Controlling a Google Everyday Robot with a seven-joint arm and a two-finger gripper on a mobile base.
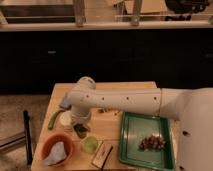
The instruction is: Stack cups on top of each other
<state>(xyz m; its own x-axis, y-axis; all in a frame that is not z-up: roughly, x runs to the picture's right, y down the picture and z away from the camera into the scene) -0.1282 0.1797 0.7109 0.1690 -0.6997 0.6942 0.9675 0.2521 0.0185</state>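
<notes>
A small green cup (pixel 90 145) stands near the front of the wooden table (pixel 134 88). A pale cup (pixel 66 120) stands to its left and a little further back, partly behind my arm. My white arm (pixel 120 101) reaches in from the right and bends down at the wrist. My dark gripper (pixel 80 131) points down between the two cups, just behind and to the left of the green cup and just right of the pale cup.
An orange bowl (pixel 56 149) with a blue cloth sits at the front left. A green tray (pixel 131 145) with brown food lies at the right. A green oblong thing (pixel 53 120) lies at the left edge. A flat packet (pixel 101 155) lies by the front edge.
</notes>
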